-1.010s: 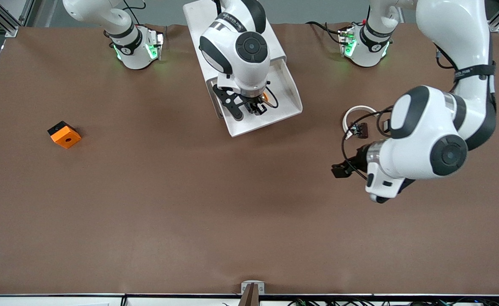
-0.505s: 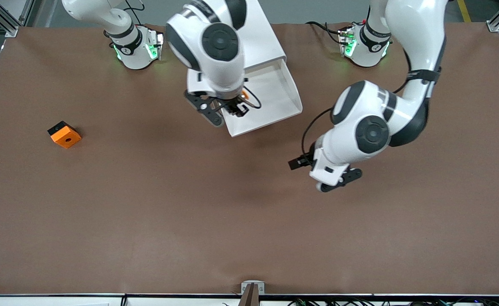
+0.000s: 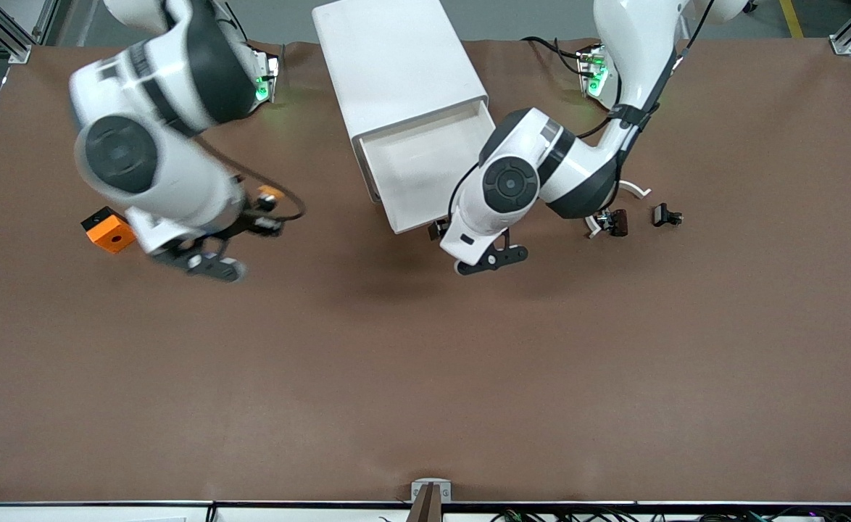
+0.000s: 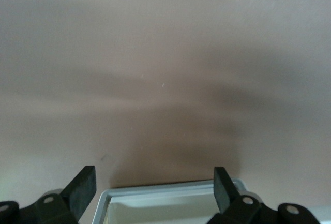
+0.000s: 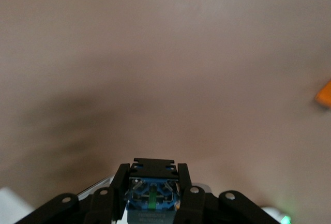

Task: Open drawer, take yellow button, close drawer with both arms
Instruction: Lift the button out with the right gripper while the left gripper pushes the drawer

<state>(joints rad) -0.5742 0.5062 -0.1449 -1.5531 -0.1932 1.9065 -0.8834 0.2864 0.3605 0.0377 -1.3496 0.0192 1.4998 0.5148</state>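
My right gripper [image 3: 266, 212] is up over bare table [image 3: 425, 377], away from the drawer [image 3: 414, 163] toward the right arm's end, and between the drawer and the orange block [image 3: 109, 230]. Its 2 fingers are pinched tight on the button [image 3: 269, 194]; in my right wrist view the blue base [image 5: 151, 193] sits squeezed between them, and in the front view the orange-yellow cap shows at the tip. The orange block lies on the table beside my right arm, toward the right arm's end from the drawer. The drawer stands pulled out of the white cabinet [image 3: 396, 65], its tray open to the front camera. My left gripper [image 4: 154, 189] is at the drawer's front edge, at the corner toward the left arm's end, fingers [image 4: 83, 187] spread wide with nothing between them; my left wrist view shows the drawer's pale rim [image 4: 170, 193] lying in the gap, and I cannot tell whether either finger touches it. From the drawer toward the left arm's end, 2 small black clips [image 3: 617, 221] lie on the table beside a white ring [image 3: 636, 190], partly hidden by my left arm.
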